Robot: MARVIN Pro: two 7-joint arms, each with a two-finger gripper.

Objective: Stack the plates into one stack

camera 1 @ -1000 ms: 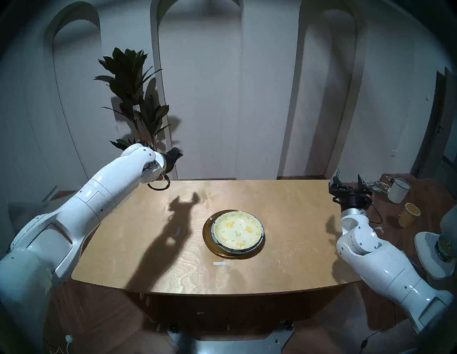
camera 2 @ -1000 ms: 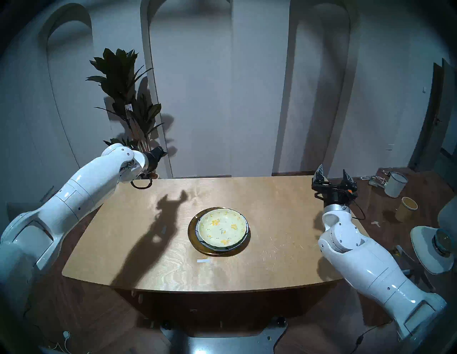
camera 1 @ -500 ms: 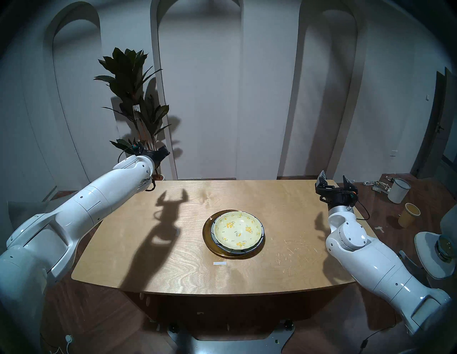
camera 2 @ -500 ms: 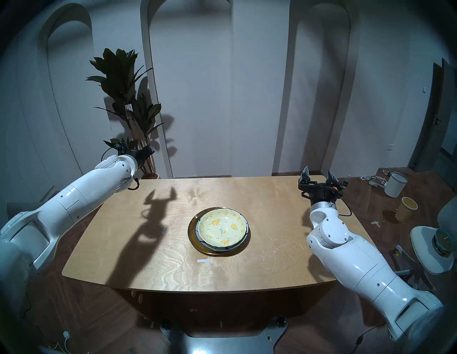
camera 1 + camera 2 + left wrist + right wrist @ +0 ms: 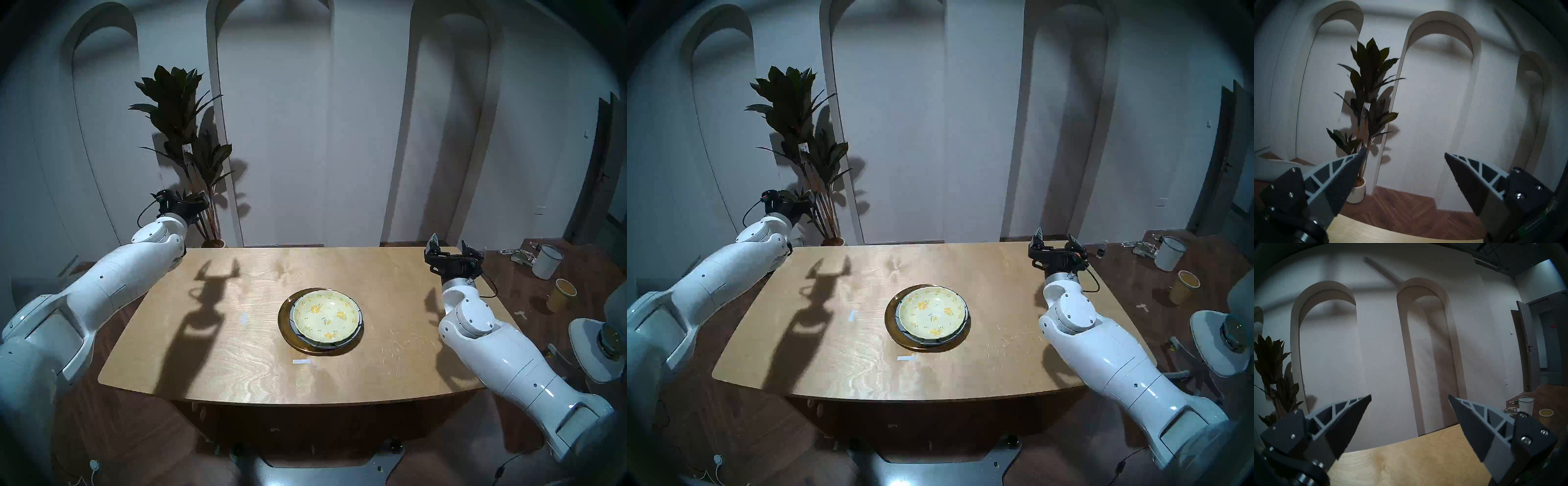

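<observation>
Plates are sitting stacked at the table's (image 5: 237, 366) centre, pale-yellow floral plate (image 5: 326, 316) over white-and-blue plate (image 5: 339, 343) over gold plate (image 5: 284, 320), so left end effector (image 5: 1405, 154) and right end effector (image 5: 1409, 397), both gaping wide and empty, are best parking clear without nudging the pile.

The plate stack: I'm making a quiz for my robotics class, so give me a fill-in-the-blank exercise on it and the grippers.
1. The uppermost plate in the stack is the pale-yellow ____ one.
2. The widest plate, lying on the table, is the ____ metal one.
3. The left gripper and right gripper both hold ____.
4. The fingers of both grippers stand ____.

Missing words: floral; gold; nothing; open
</observation>
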